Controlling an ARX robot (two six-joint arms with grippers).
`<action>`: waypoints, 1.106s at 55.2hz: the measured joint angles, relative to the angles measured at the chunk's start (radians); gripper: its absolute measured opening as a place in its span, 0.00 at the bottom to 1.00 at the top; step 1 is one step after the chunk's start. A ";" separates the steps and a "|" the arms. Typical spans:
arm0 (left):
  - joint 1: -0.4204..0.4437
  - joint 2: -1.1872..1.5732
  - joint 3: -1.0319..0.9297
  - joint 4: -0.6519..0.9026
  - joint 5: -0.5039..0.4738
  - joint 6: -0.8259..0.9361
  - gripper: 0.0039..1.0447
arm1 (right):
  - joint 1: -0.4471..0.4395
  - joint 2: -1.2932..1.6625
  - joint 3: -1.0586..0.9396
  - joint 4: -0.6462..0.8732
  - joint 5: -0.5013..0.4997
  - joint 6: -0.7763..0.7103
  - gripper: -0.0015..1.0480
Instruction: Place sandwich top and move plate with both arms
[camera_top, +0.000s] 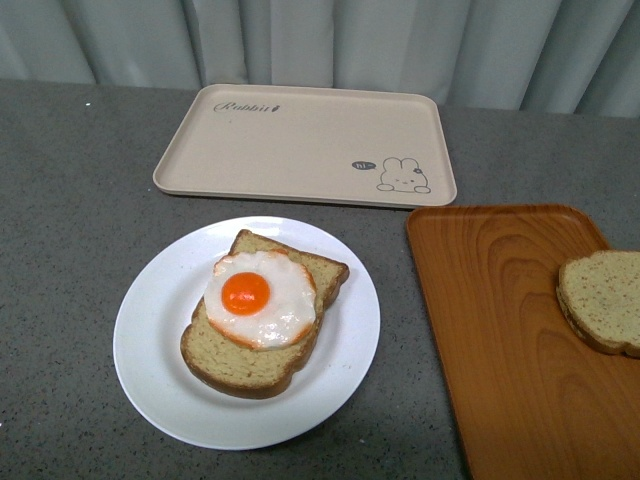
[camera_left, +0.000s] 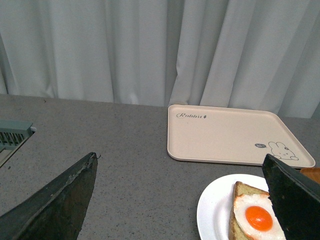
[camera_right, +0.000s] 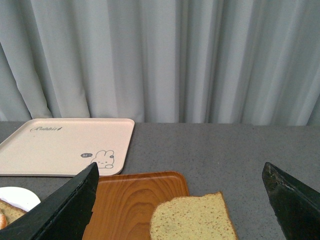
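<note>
Grey speckled tabletop (camera_top: 70, 200), pale pleated curtain (camera_top: 300, 40) hanging along its far edge, soft even light

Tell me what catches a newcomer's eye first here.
The fried egg with its bright orange yolk, lying on bread on the white plate at the front centre. Next, the plain slice on the orange tray to the right, and the beige rabbit tray behind.

Before me, left: the plate (camera_top: 150, 370) carrying the egg-topped slice (camera_top: 250, 365). To its right lies the near tray (camera_top: 490, 340), with the sandwich top (camera_top: 603, 300) on it. Behind both lies the far tray (camera_top: 300, 140).
</note>
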 joint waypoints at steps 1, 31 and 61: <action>0.000 0.000 0.000 0.000 0.000 0.000 0.94 | 0.000 0.000 0.000 0.000 0.000 0.000 0.91; 0.000 0.000 0.000 0.000 0.000 0.000 0.94 | 0.000 0.000 0.000 0.000 0.000 0.000 0.91; 0.000 0.000 0.000 0.000 0.000 0.000 0.94 | 0.000 0.000 0.000 0.000 0.000 0.000 0.91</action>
